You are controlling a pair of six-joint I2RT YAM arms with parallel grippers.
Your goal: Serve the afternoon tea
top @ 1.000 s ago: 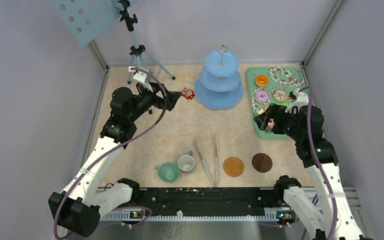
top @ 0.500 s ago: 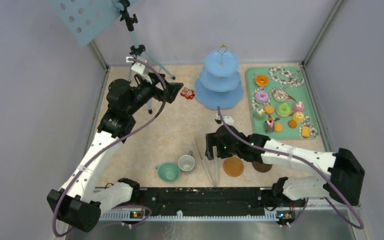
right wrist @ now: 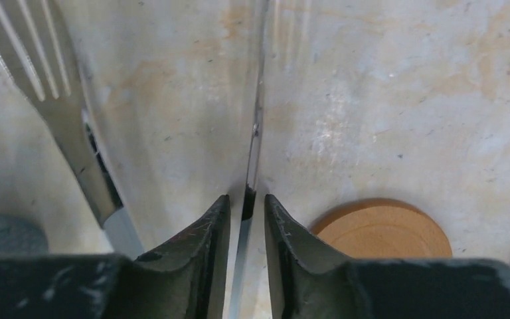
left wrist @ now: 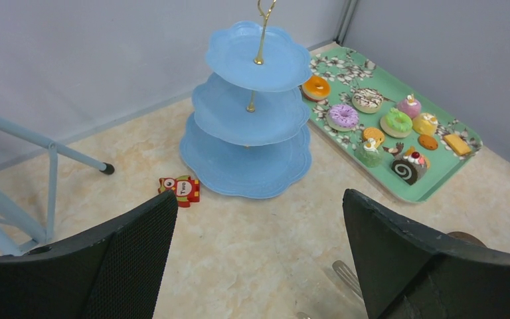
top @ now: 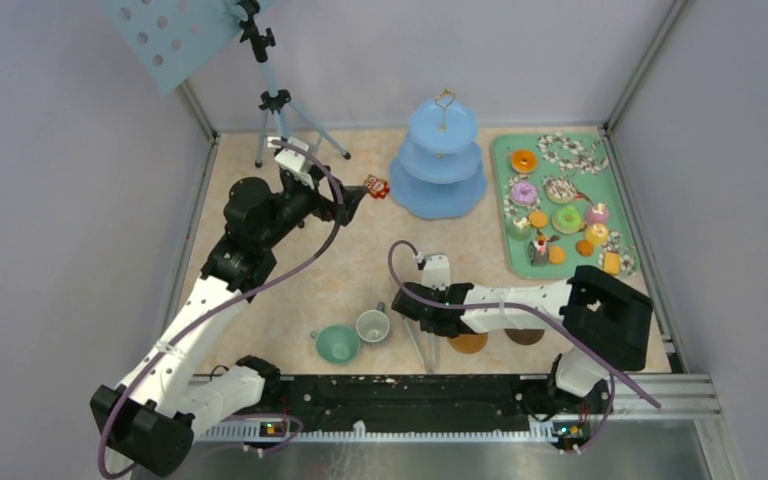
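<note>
Between the fingers of the right claw (right wrist: pixel 247 198): one thin blade of the tongs (right wrist: pixel 56 109), lying flat on the surface (right wrist: pixel 405 100). The claw is narrowed to a slot with a sliver of gap on each side of the blade, so by my read it isn't clamped yet. The fork-tipped blade lies to its left, outside the fingers. Light coaster (right wrist: pixel 382 229) is just right of the fingers, dark coaster (top: pixel 525 337) beyond that. Grey-white cup (top: pixel 373 325) and teal cup (top: pixel 337 343) are near on its left.

Left claw (left wrist: pixel 259 198) is wide open, empty, hanging above the surface. Three-tier stand (left wrist: pixel 239 166) is ahead of it with all tiers bare. Treats (left wrist: pixel 396 122) are all on the green tray (left wrist: pixel 365 76) further ahead-right, red owl tag (left wrist: pixel 180 189) ahead-left.

Risks, my judgement:
- Grip catches one blade only → tongs hang splayed and can't pinch a treat; the free blade may swing into the cups.
- Blade is thin and flat on the surface → fingertips scrape, or the blade squirts out as the claw closes.
- Right forearm lies low over the coasters → could shove them on lift.

Vs earlier: a second ago the right claw was over the tray's near corner, half a second ago above the tongs, now down on them. Left arm has barely shifted. Treats, cups and stand are unmoved.
</note>
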